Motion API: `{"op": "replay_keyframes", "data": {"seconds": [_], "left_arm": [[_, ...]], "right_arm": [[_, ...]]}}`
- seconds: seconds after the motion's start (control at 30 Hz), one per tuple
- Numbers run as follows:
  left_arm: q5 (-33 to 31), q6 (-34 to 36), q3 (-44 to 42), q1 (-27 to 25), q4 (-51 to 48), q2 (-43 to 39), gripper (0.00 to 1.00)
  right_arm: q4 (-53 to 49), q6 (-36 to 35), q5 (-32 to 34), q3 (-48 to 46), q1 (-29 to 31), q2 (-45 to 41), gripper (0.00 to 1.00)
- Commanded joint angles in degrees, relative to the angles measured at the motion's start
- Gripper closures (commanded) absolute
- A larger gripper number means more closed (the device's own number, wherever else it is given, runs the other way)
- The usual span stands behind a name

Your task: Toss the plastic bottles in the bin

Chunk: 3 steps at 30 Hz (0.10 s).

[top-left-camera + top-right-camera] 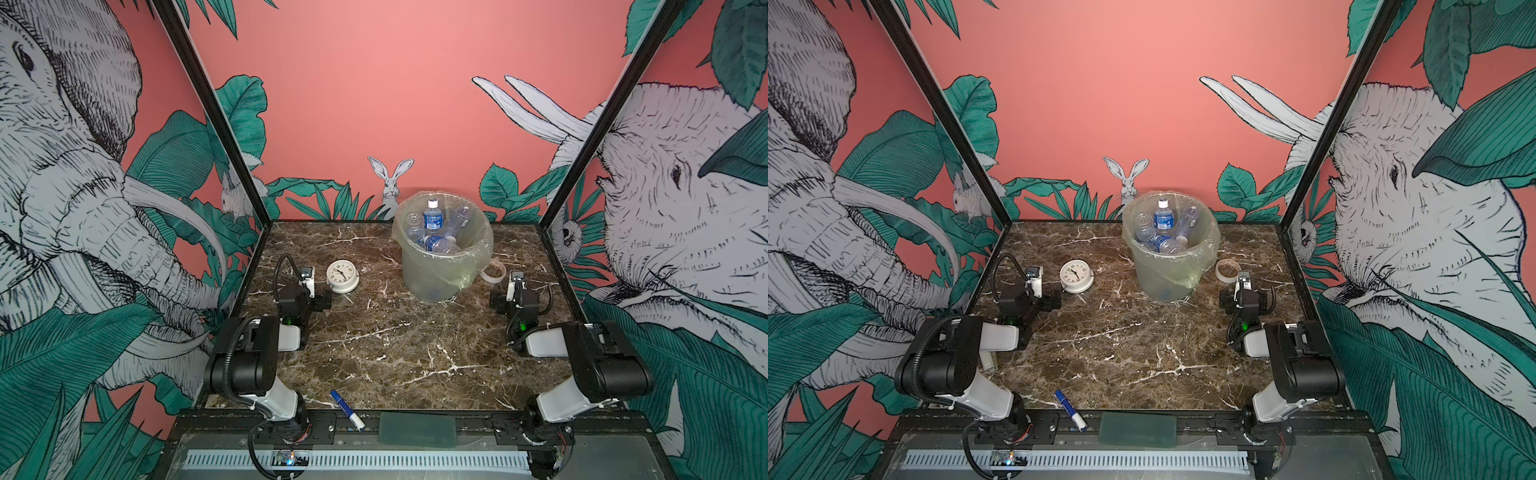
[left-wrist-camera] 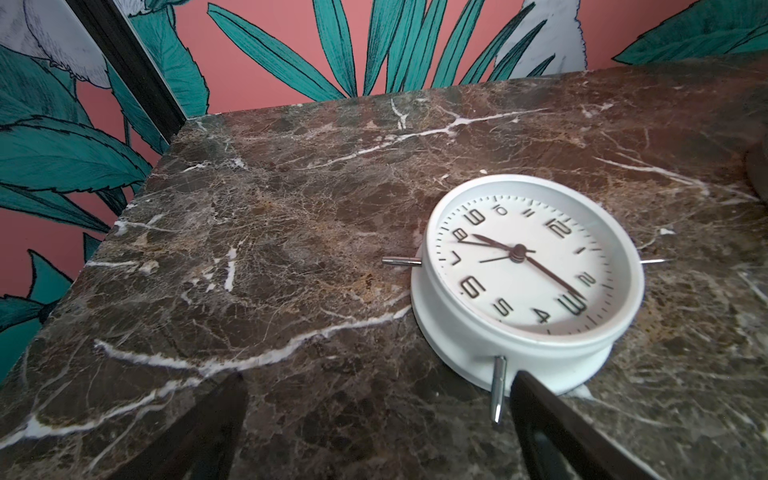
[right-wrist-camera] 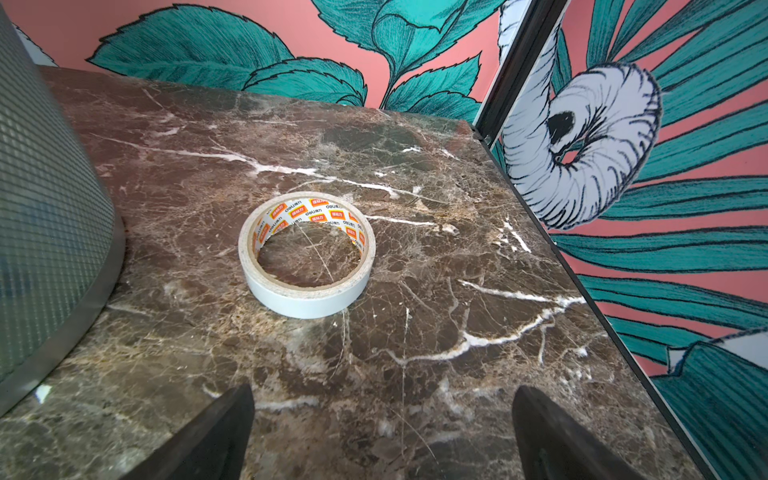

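Plastic bottles (image 1: 432,226) heaped inside bin (image 1: 419,278), far middle of marble table (image 1: 395,353); none loose on the top. Left gripper (image 2: 378,382) spread wide, empty, low beside white clock (image 2: 528,270). Right gripper (image 3: 384,392) spread wide, empty, facing tape roll (image 3: 307,253). Marker pen (image 1: 347,409) at near edge. Judged: binning done; next, only a check for strays.

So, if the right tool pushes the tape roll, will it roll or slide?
The tape roll lies flat, hole up, so it would probably slide, not roll. A thin hollow ring, it is likely light; the marble tabletop looks smooth.
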Motion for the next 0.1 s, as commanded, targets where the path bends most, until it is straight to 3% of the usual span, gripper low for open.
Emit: {"op": "replay_keyframes", "data": {"seconds": [0.0,0.07], "left_arm": [[-0.3,0.9,0.9,-0.2,-0.1,-1.2,0.00],[-0.3,0.9,0.8,-0.2,-0.1,-1.2,0.00]], "right_arm": [[1.2,0.3,-0.5,1.2,-0.5,-0.4,0.01],[2.2,0.3,-0.2,0.8,-0.5,-0.5,0.01]]}}
